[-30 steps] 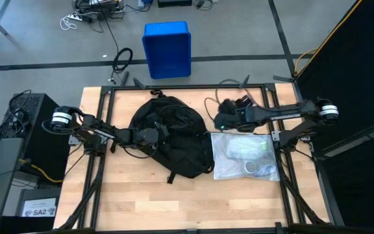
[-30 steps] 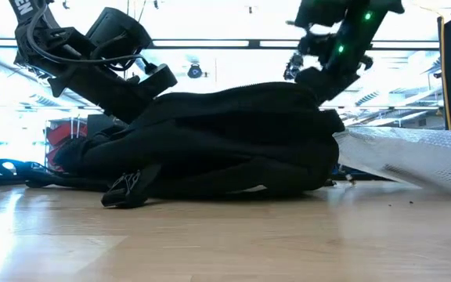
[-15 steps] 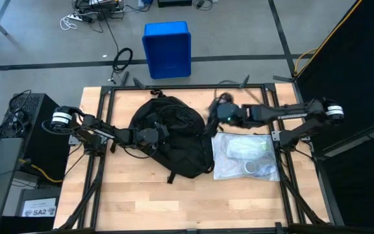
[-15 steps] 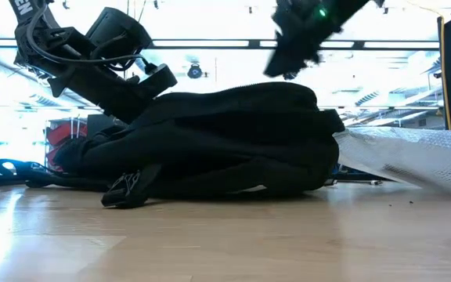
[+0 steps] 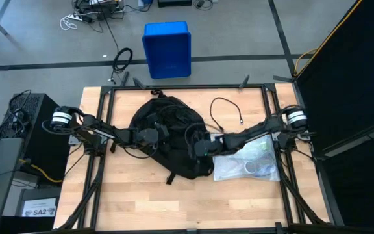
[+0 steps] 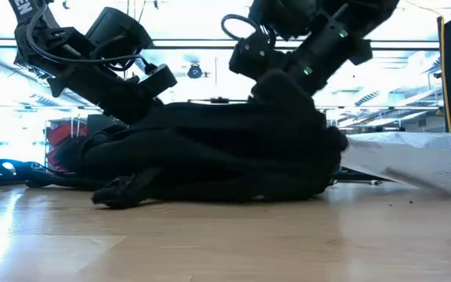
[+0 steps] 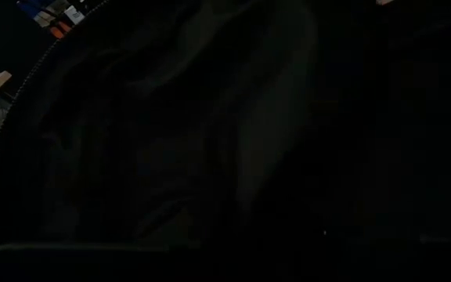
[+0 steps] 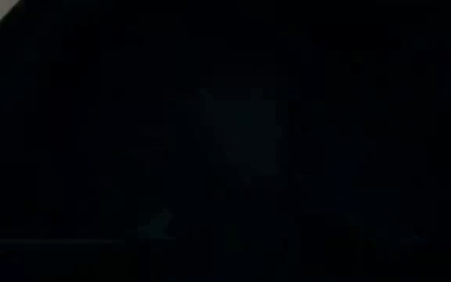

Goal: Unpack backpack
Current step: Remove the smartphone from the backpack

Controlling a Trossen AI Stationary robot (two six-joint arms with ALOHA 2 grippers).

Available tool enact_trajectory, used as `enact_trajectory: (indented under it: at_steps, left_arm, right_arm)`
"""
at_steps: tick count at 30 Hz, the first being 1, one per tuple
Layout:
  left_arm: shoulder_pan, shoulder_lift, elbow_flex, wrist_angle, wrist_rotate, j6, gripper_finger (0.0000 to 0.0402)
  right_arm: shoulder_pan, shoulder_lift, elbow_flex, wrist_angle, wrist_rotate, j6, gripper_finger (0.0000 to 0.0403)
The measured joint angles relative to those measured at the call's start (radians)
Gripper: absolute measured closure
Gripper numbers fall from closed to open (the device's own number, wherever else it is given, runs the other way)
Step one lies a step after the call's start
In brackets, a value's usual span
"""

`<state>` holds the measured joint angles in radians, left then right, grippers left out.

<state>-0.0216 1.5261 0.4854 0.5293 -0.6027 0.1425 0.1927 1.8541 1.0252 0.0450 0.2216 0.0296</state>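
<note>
My left gripper (image 5: 153,135) sits at the left flank of the backpack (image 5: 174,133), pressed into the fabric. I cannot tell how far its fingers stand apart or whether they have cloth between them; my left wrist view shows only dark fabric and a line of zipper. I judge this arm is there to steady the bag or hold its opening.

The backpack lies flat at the middle of the table (image 5: 141,201), rounded top toward the far edge, a strap trailing toward the near edge.

My right gripper (image 5: 197,144) is low over the bag's right half, the arm reaching across from the right. Its fingers are buried against black fabric and I cannot tell their state or any hold. I judge it is going in for contents.

A clear plastic bag (image 5: 249,159) with items inside lies just beside the backpack on the right. A thin black cable (image 5: 224,110) lies farther back.

The surface is pale wood in a black frame. Beyond it stands a blue bin (image 5: 167,49) on grey floor.
</note>
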Motion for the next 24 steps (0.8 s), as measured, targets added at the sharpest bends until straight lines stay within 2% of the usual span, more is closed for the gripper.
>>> enact_trajectory:
  at_steps: [6,10,17,19,24]
  left_arm:
    - [0.0,0.0,0.0,0.003,0.006,0.0,0.0304]
    - [-0.014,-0.008,0.0,0.002,0.006,0.078,0.0304]
    - [-0.104,-0.136,0.044,0.004,-0.034,0.195,0.0304]
    - [-0.141,-0.181,0.065,0.008,0.018,0.194,0.0304]
    - [-0.227,-0.217,0.082,0.032,0.301,0.133,0.0304]
  right_arm:
    - [0.033,0.054,0.001,0.012,0.028,0.011,0.0273]
    - [0.023,0.058,0.002,-0.012,0.057,0.054,0.0275]
    - [-0.027,0.058,0.001,0.012,0.072,0.119,0.0276]
    - [-0.041,0.058,0.0,0.018,0.077,0.138,0.0279]
    - [-0.072,0.059,0.0,0.1,0.08,0.149,0.0284]
